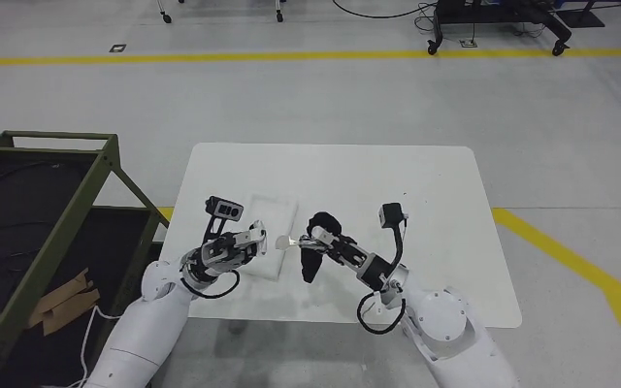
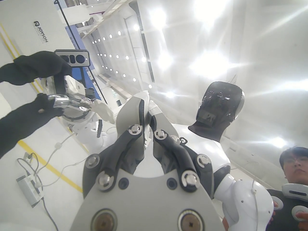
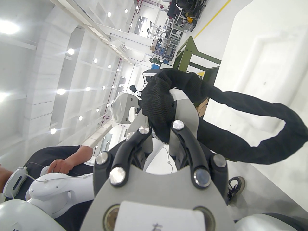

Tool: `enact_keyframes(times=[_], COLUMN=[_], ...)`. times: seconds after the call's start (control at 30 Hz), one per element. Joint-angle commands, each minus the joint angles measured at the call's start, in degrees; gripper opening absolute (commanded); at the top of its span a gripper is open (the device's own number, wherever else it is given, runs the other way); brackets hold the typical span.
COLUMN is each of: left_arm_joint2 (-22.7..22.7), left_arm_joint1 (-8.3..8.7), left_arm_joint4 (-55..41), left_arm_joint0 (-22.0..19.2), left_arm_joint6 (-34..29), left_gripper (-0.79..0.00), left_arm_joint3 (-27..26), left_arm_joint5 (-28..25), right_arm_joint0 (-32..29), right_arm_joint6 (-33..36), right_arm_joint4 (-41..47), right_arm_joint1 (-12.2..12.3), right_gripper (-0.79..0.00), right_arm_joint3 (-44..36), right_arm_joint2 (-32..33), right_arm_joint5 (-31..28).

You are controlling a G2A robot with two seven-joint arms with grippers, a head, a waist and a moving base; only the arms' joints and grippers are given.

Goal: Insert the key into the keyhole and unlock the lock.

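Top view puts the key over the middle of the table, held off the surface. Its shaft lies along the 9-to-3 line with the tip toward 3 o'clock. My left gripper is just short of the key's head, and the left wrist view shows my fingers pinched shut on nothing. Just past the tip, at 3 o'clock, is the lock, a cable in a black fabric sleeve. My right gripper is clamped on the sleeve close to the metal head. That head is turned toward my left wrist, though I cannot make out the keyhole itself, nor how far in the tip sits. In the right wrist view the sleeved cable loops away from my fingers. I judge the next move to be opening my left gripper to take the key's head, which needs the fingers square to the head, since a slight tilt could glance off. Beneath my left gripper a white tray lies on the white table.
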Motion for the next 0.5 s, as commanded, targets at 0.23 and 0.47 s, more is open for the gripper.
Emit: enact_keyframes(times=[0.23,0.47], left_arm_joint2=[0.22,-0.90], left_arm_joint1=[-1.00,-1.27], left_arm_joint4=[2.38,3.07], left_arm_joint0=[-1.19,-0.28], left_arm_joint6=[2.47,0.62], left_gripper=[-0.785,-0.785], left_arm_joint3=[1.25,0.16], left_arm_joint5=[-2.45,-0.60], right_arm_joint0=[-0.38,-0.34], right_arm_joint6=[-0.31,-0.63], right_arm_joint4=[-0.49,-1.00], right_arm_joint1=[-0.07,-0.20], right_gripper=[-0.785,-0.785], right_arm_joint3=[-0.01,-0.15], right_arm_joint2=[0.12,-0.22], right_arm_joint5=[-0.08,0.32])
